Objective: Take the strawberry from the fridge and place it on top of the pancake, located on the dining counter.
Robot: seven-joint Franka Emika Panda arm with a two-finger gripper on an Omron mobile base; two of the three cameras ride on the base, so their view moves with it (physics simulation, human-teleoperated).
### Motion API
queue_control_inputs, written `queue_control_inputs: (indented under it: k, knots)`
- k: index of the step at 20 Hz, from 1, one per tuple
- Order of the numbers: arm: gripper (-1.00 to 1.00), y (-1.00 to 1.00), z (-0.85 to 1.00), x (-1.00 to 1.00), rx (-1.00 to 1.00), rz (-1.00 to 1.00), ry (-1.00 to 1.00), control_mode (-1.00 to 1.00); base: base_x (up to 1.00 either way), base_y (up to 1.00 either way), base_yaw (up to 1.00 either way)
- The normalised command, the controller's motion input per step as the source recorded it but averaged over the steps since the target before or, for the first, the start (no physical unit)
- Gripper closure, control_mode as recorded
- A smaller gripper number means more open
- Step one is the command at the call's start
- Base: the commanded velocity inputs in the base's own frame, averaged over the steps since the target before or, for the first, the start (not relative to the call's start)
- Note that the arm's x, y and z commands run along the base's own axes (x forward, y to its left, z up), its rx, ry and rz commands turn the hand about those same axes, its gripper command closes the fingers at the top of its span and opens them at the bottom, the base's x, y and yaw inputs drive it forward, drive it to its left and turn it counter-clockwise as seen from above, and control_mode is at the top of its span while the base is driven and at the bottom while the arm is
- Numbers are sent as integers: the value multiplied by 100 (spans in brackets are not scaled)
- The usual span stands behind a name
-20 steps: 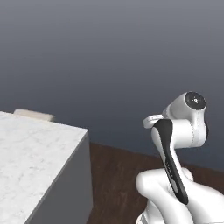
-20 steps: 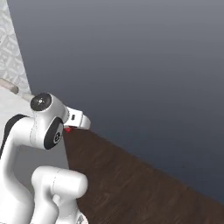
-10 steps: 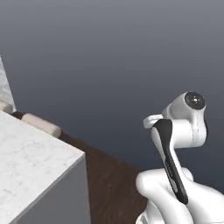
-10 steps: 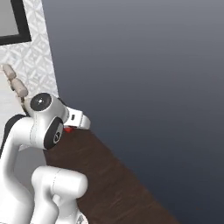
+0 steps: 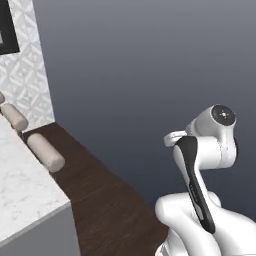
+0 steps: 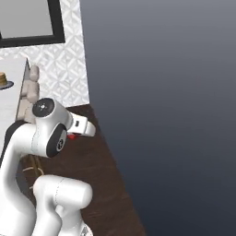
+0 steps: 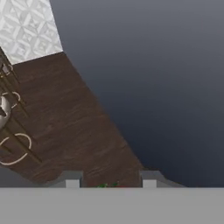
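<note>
**Strawberry at the claw, over dark wood floor**

We see a dark wood floor (image 7: 74,122) running along a plain grey wall (image 6: 175,92), with a patterned white tiled wall (image 5: 27,75) at the far end. In the left base view the dining counter (image 5: 25,195) shows its near corner at the lower left, with beige stools (image 5: 45,151) just beside its edge. In the right base view the pancake (image 6: 3,79) sits on its plate near the counter's far end, well apart from the arm.

The gripper (image 6: 76,133) hangs above the floor, away from the counter. The strawberry (image 6: 72,136) shows as a red spot right at the claw's tip; in the hand view its green top and red rim (image 7: 109,185) lie between the 2 fingertips (image 7: 72,180). The claw's fingers stand well apart, clamped on the fruit.
</note>
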Motion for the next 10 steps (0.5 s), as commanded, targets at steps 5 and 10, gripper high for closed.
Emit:
queue_control_inputs:
  k: [5,10]
  knots:
    - [100,0,0,0,0,0,0,100,98,-45,59]
    - [100,0,0,0,0,0,0,100,100,-33,62]
